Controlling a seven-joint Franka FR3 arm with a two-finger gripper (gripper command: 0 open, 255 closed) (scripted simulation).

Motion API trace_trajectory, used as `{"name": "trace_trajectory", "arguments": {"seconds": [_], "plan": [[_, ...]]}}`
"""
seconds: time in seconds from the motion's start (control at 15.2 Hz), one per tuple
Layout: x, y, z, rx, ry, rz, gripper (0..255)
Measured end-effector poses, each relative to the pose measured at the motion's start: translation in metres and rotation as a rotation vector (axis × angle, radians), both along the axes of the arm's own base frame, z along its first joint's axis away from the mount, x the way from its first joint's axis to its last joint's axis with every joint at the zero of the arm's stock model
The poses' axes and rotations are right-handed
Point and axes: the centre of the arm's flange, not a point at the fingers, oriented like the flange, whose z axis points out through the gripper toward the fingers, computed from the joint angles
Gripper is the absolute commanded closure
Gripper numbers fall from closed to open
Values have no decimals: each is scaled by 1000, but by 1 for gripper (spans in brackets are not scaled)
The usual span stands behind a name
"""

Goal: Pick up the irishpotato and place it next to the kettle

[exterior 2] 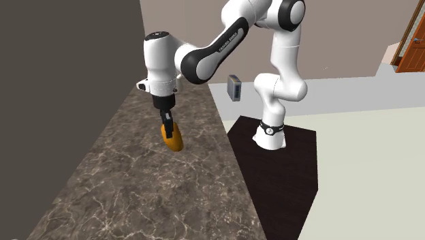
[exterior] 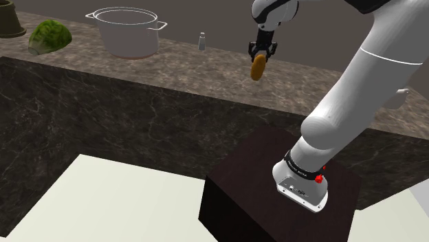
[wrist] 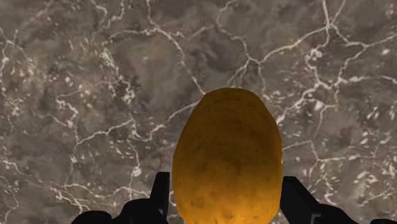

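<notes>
**Item 1. Oblong golden-brown potato** [exterior: 258, 67]. It is clasped at its upper end between the two fingers and hangs long-axis down over the desk. In the shoulder view it sits to the right of the shaker and well apart from the pot. In the wrist view its rounded body stands between the fingers against veined stone.

**Item 2. All-black two-finger gripper** [exterior: 262, 53]. It points downward. The fingers [wrist: 159, 196] are partly closed and press on either side of the potato.

**Item 3. White jointed arm with dark joints** [exterior: 371, 75]. It rises from the stand and bends over the desk.

**Item 4. Brown-grey marble-patterned desk** [exterior: 172, 69]. The top has pale veins and the front face is darker stone.

**Item 5. Large white two-handled pot with a reddish base** [exterior: 128, 32]. It stands upright on the desk, toward the shoulder view's upper left.

**Item 6. Small grey shaker with a pale cap** [exterior: 202, 41]. It stands upright on the desk, between the pot and the potato.

**Item 7. Green leafy head of lettuce** [exterior: 48, 36]. It lies on the desk to the left of the pot.

**Item 8. Dark olive vessel** [exterior: 8, 24]. It sits at the shoulder view's upper-left corner, just beside the lettuce and cut off by the picture's edge.

**Item 9. Dark brown box stand** [exterior: 254, 185]. It sits on the floor in front of the desk and carries the arm's base.

**Item 10. Pale cream floor** [exterior: 103, 199].

**Item 11. Small grey box** [exterior 2: 235, 87]. It stands behind the arm in the second exterior view.
</notes>
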Motion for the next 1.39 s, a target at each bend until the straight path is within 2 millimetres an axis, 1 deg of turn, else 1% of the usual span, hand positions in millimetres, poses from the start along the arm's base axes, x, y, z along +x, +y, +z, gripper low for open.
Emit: {"name": "trace_trajectory", "arguments": {"seconds": [1.39], "plan": [[-1, 1, 111, 0, 0, 0, 255]]}}
